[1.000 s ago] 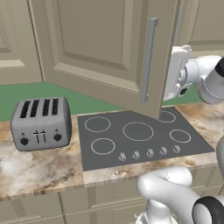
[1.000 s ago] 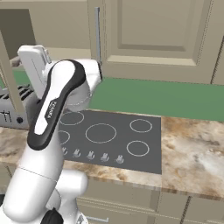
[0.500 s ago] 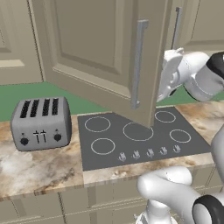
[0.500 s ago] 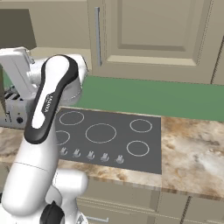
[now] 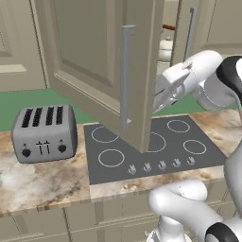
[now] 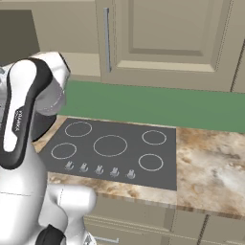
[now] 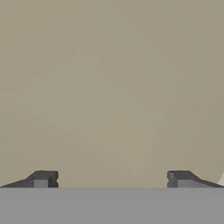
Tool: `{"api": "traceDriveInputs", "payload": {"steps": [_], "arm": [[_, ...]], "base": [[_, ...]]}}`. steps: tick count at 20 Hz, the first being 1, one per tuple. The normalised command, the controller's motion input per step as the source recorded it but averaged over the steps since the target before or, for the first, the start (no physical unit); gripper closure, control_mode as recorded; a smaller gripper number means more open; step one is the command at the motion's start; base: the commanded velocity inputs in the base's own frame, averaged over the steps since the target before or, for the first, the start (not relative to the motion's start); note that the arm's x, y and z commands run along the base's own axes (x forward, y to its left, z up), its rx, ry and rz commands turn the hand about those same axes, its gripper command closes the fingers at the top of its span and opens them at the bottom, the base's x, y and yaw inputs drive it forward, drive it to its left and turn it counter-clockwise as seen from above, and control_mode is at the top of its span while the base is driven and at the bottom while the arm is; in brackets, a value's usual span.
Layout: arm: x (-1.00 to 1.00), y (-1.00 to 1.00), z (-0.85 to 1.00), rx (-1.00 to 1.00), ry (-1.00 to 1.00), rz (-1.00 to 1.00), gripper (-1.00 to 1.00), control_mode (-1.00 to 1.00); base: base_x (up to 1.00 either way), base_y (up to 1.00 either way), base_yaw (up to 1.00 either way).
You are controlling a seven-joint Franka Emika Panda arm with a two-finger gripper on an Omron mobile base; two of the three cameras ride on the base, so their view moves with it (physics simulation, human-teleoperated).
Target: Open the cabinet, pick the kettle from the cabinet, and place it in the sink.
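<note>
You have a grey toaster [image 5: 44, 133] on the marble counter [image 5: 42, 182], left of the black cooktop [image 5: 151, 151].

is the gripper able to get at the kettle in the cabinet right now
Probably not yet. The open gripper faces the inside of the swung-out cabinet door, close up. The kettle sits behind that door's edge, so the hand likely must first turn away from the door.

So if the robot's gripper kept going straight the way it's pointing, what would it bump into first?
Most likely the open cabinet door. In the hand view the open gripper faces a plain beige panel right ahead, with nothing in between. How close that panel is can't be told, but it looks near.
</note>
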Motion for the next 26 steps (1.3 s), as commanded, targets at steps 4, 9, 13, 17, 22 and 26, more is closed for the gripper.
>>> {"api": "traceDriveInputs", "payload": {"steps": [4, 9, 13, 17, 22, 26], "arm": [[-0.19, 0.57, -0.09, 0.0, -0.31, -0.17, -1.0, -1.0], [-0.06, 0.55, -0.09, 0.0, -0.27, -0.28, -1.0, -1.0], [0.0, 0.52, -0.06, 0.0, -0.24, -0.32, -1.0, -1.0], [0.01, 0.5, -0.05, 0.0, -0.19, -0.3, -1.0, -1.0], [0.07, 0.47, -0.07, 0.02, -0.12, -0.29, -1.0, -1.0], [0.07, 0.28, -0.05, 0.01, -0.05, -0.22, -1.0, -1.0]], "base": [[0.0, 0.0, 0.0], [0.0, 0.0, 0.0], [0.0, 0.0, 0.0], [0.0, 0.0, 0.0], [0.0, 0.0, 0.0], [0.0, 0.0, 0.0]]}}
